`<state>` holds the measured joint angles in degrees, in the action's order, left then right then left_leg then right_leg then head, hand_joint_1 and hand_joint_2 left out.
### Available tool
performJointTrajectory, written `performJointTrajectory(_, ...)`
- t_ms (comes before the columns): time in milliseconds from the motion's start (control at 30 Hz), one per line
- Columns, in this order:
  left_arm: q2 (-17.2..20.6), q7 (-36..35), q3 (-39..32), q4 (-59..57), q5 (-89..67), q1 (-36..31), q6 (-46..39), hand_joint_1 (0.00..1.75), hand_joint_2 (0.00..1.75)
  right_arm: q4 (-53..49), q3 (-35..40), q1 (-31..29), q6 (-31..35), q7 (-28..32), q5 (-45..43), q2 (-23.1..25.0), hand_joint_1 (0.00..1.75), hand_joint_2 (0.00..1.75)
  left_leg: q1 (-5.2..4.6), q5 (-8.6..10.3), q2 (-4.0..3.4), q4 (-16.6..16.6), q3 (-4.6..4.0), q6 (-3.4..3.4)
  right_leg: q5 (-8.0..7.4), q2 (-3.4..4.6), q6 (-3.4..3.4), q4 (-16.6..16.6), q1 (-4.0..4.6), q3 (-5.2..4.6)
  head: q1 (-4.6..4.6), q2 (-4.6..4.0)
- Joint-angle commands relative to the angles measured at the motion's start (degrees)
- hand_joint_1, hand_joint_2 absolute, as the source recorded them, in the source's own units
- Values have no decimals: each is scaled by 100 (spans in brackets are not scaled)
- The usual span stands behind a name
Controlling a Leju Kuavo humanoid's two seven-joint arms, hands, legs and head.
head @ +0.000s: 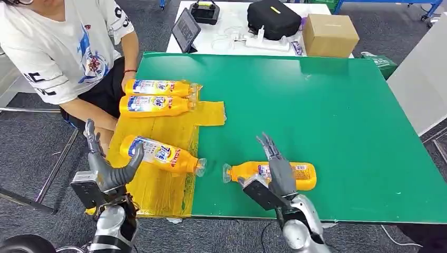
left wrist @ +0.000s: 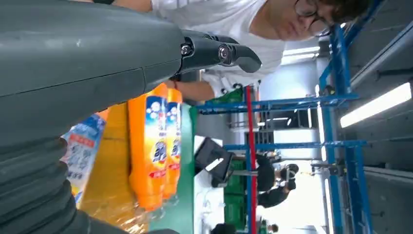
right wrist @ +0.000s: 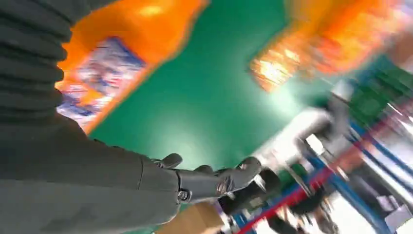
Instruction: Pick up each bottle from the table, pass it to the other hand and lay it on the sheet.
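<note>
Orange plastic detergent bottles number four: three lie on the crinkled yellow plastic sheet [head: 158, 184], and the fourth bottle [head: 303, 175] lies on the green surface [head: 316, 116]. Your right hand [head: 274, 168] hovers over it, fingers spread, holding nothing. Your left hand [head: 108, 168] stands empty and apart beside the nearest laid bottle [head: 158, 154]. Next, you likely must close the right hand around that last bottle.

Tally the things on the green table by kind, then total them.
Orange bottles lying on the yellow sheet: 3
Orange bottles lying on the bare green table: 1
Yellow sheets: 1
Total: 5
</note>
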<state>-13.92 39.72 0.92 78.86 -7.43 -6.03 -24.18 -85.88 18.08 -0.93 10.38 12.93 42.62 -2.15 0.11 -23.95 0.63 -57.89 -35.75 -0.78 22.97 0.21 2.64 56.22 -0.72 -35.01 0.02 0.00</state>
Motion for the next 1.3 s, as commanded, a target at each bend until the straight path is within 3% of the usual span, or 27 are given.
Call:
performJointTrajectory(33, -62, -112, 136, -417, -13, -67, 184, 0, 175, 977, 148, -578, -949, -523, -74, -1208, 0, 175, 2, -6, -3, 5, 23, -1, 2, -3, -3, -13, 4, 27, 0, 0)
performJointTrajectory(567, -45, -200, 254, -1066, -4, -418, 371, 0, 175, 2535, 562, -1472, -1381, -918, -361, -1320, 0, 175, 6, -5, -9, 7, 32, 1, -1, 0, -6, -15, 8, 34, 0, 0)
performJointTrajectory(733, -53, -202, 260, -1083, -2, -425, 361, 0, 175, 2581, 567, -1496, -1377, -919, -357, -1343, 0, 175, 7, 1, 6, 5, 36, -5, 0, -12, -7, -18, 10, 46, 0, 0)
performJointTrajectory(900, -25, -264, 311, -1312, 64, -556, 425, 0, 175, 3030, 914, -1768, -2035, -1080, -698, -1731, 0, 175, 10, -6, 4, 6, 54, -2, 4, -13, -10, -25, 14, 66, -2, 0)
performJointTrajectory(1133, -15, -298, 359, -1476, 136, -638, 474, 0, 175, 3096, 1242, -1886, -2399, -1153, -949, -2035, 2, 175, 5, 3, 16, 5, 61, -10, -3, -20, -2, -27, 7, 72, 0, 0)
performJointTrajectory(1167, -17, -302, 363, -1507, 156, -655, 481, 0, 175, 3082, 1279, -1896, -2443, -1151, -1031, -2089, 14, 175, 4, 2, 16, 3, 65, -11, -2, -18, -1, -25, 7, 75, 2, 0)
performJointTrajectory(1200, -17, -301, 372, -1527, 166, -666, 481, 0, 175, 3060, 1322, -1901, -2491, -1150, -1083, -2142, 44, 175, 5, 4, 19, 5, 66, -10, -4, -23, -2, -30, 8, 79, 0, 0)
performJointTrajectory(1233, -18, -304, 376, -1541, 172, -672, 487, 0, 175, 3044, 1327, -1898, -2512, -1148, -1120, -2172, 113, 175, 4, 4, 20, 4, 69, -12, -3, -22, -1, -29, 6, 80, 0, 0)
performJointTrajectory(1267, -17, -310, 388, -1560, 189, -680, 509, 0, 175, 3010, 1383, -1895, -2556, -1176, -1176, -2229, 136, 175, 6, 4, 17, 6, 72, -11, -5, -21, -2, -34, 9, 83, 0, 0)
performJointTrajectory(1300, -19, -310, 388, -1561, 190, -682, 508, 0, 175, 3013, 1379, -1895, -2559, -1176, -1178, -2243, 136, 175, 7, 4, 22, 5, 75, -11, -3, -26, -2, -35, 10, 90, 0, 0)
